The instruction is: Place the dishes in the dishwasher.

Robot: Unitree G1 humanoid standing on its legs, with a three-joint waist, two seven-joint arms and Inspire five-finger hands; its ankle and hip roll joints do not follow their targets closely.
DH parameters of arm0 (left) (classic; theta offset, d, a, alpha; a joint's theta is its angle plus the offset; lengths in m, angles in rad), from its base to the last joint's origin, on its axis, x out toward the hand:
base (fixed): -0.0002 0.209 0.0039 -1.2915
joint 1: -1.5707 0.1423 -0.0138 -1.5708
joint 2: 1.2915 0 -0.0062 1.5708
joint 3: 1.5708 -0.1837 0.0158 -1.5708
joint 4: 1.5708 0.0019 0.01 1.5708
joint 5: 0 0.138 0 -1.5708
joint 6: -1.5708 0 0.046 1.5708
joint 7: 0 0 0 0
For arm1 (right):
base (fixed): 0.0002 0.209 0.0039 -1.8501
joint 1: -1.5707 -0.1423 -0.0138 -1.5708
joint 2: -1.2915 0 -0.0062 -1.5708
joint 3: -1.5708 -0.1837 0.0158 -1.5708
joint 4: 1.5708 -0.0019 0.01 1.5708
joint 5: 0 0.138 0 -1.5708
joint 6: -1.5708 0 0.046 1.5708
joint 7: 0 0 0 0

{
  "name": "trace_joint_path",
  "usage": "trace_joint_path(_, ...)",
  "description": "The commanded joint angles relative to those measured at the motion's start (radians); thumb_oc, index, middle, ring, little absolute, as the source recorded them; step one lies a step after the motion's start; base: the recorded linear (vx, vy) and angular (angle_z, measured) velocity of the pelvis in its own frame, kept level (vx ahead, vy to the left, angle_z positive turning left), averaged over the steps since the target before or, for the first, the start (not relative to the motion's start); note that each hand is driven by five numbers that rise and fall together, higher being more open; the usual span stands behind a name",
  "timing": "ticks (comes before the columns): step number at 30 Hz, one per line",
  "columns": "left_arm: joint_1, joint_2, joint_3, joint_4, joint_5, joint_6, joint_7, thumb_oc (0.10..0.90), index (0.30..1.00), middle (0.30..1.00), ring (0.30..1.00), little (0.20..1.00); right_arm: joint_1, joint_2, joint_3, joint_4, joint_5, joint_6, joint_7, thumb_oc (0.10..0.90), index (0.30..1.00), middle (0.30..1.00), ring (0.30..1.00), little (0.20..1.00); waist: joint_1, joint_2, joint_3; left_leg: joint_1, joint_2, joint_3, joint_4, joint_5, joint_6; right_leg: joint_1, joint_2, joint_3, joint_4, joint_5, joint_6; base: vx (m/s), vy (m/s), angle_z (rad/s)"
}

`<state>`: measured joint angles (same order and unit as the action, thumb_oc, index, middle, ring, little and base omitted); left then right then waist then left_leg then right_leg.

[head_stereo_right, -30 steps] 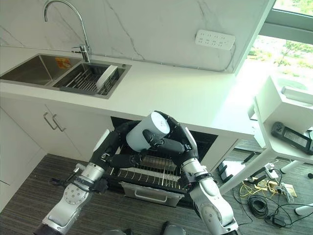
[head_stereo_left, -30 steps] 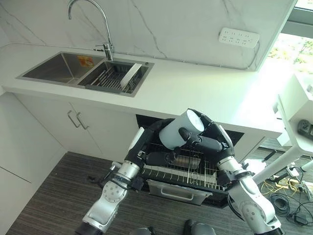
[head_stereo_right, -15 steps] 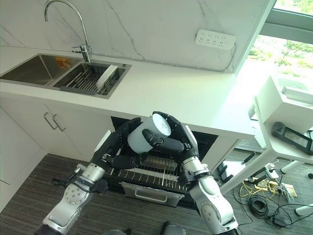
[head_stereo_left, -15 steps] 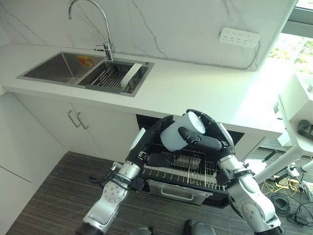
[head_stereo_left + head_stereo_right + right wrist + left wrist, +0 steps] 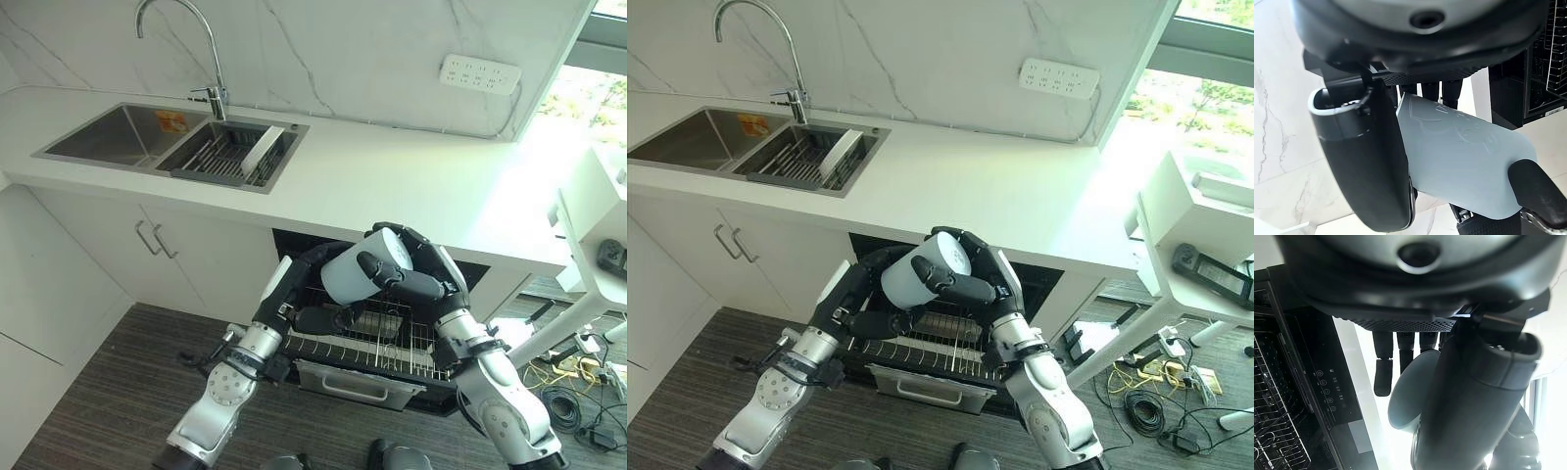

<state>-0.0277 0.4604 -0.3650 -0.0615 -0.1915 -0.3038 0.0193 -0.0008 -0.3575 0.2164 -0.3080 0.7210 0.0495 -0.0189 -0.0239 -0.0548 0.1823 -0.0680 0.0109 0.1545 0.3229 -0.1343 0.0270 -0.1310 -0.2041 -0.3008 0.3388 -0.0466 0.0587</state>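
A pale blue-grey cup (image 5: 349, 275) hangs tilted on its side above the pulled-out wire rack (image 5: 392, 341) of the open dishwasher under the counter. My right hand (image 5: 419, 282) is shut on the cup, its fingers curled over the top and its thumb across the front (image 5: 1459, 161). My left hand (image 5: 297, 294) grips the cup's other side, with fingers behind it and the thumb beneath (image 5: 1410, 399). A white plate (image 5: 261, 155) stands on edge in the sink's drain rack (image 5: 220, 157).
The white countertop (image 5: 392, 186) juts out above the dishwasher opening. A double steel sink (image 5: 122, 137) with a tall faucet (image 5: 211, 59) lies at the left. Cupboard doors (image 5: 157, 245) stand left of the dishwasher. A white table (image 5: 598, 220) and floor cables sit at the right.
The cup, held by both hands, has turned a little. Everything else stands as before.
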Motion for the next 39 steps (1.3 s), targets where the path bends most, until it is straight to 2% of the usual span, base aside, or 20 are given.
trace_joint_path(1, -0.088, -0.015, 0.04, -0.143, -0.044, -0.081, 0.012, 0.4, 0.3, 0.3, 0.3, 0.3, -0.084, 0.027, -0.032, -0.111, 0.049, -0.092, 0.05, 0.8, 0.9, 0.9, 0.9, 0.9, 0.006, -0.01, -0.037, 0.124, 0.0, -0.057, -0.023, -0.224, 0.011, -0.03, -0.054, -0.015, -0.039, 0.056, 0.137, 0.0, 0.0, 0.0)
trace_joint_path(21, -0.087, -0.03, 0.036, -0.162, -0.116, -0.1, -0.009, 0.4, 0.3, 0.3, 0.3, 0.3, -0.083, 0.042, -0.012, -0.073, 0.027, -0.099, 0.043, 0.8, 0.9, 0.9, 0.9, 0.9, 0.01, -0.013, -0.036, 0.124, 0.001, -0.063, -0.023, -0.224, 0.012, -0.03, -0.052, -0.016, -0.039, 0.056, 0.137, 0.0, 0.0, 0.0)
trace_joint_path(27, -0.092, -0.035, 0.034, -0.167, -0.14, -0.108, -0.032, 0.4, 0.3, 0.3, 0.3, 0.3, -0.082, 0.045, 0.002, -0.048, 0.03, -0.08, 0.06, 0.8, 0.9, 0.9, 0.9, 0.9, 0.011, -0.013, -0.038, 0.124, 0.002, -0.062, -0.023, -0.223, 0.012, -0.029, -0.052, -0.02, -0.039, 0.052, 0.135, 0.0, 0.0, 0.0)
trace_joint_path(34, -0.092, -0.032, 0.041, -0.174, -0.14, -0.124, -0.044, 0.4, 0.3, 0.3, 0.3, 0.3, -0.075, 0.054, 0.019, -0.021, 0.097, -0.031, 0.092, 0.8, 0.9, 0.9, 0.9, 0.9, 0.012, -0.015, -0.039, 0.126, 0.0, -0.064, -0.023, -0.222, 0.012, -0.027, -0.051, -0.021, -0.039, 0.053, 0.136, 0.0, 0.0, 0.0)
trace_joint_path(39, -0.095, -0.023, 0.045, -0.182, -0.143, -0.119, -0.052, 0.4, 0.3, 0.3, 0.3, 0.3, -0.072, 0.053, 0.03, -0.011, 0.113, -0.024, 0.108, 0.8, 0.9, 0.9, 0.9, 0.9, 0.013, -0.015, -0.037, 0.125, 0.002, -0.064, -0.023, -0.219, 0.011, -0.025, -0.049, -0.022, -0.039, 0.051, 0.136, 0.0, 0.0, 0.0)
